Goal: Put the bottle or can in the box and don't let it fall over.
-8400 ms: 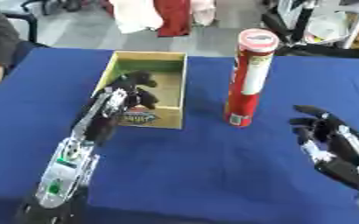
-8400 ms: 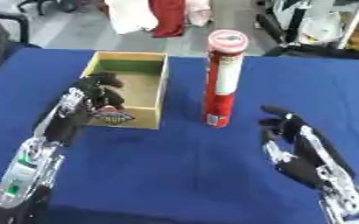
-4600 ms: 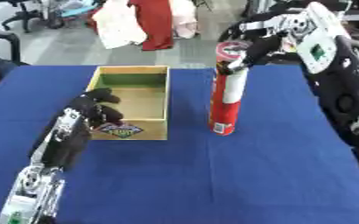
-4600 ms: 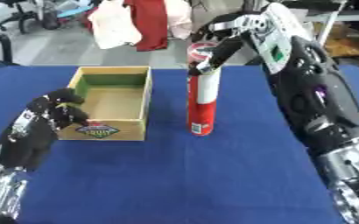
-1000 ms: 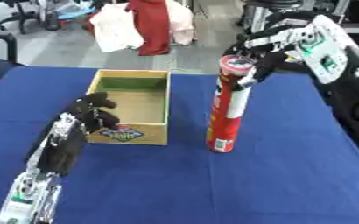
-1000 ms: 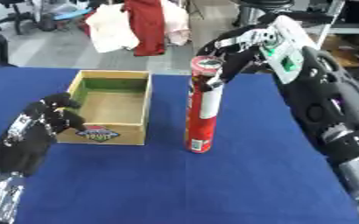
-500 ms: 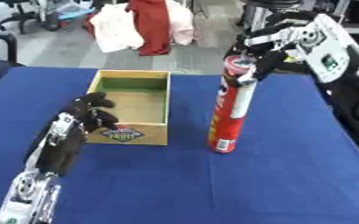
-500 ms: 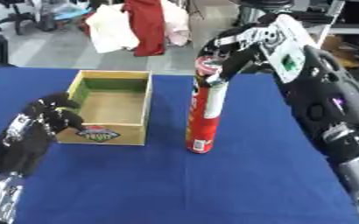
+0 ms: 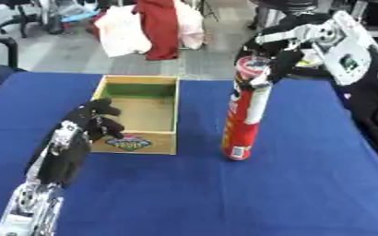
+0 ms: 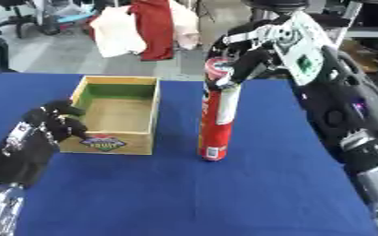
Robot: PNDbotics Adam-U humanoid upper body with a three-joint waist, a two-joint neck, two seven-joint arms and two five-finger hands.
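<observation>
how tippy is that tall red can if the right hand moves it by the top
Probably quite tippy: the tall red cylindrical can is narrow-based, already leans slightly, and the right hand grips only its top rim. It looks stiff, so it should lift without bending. The shallow wooden box would likely give it little side support.

We see a deep blue counter. On it, the can is red with a pale vertical stripe and a white patch near its base. The box is tan, green on its inner far wall, with a blue and red label on its front. Both the left robot hand and the right robot hand are black; the right arm carries white panels with green marks.
</observation>
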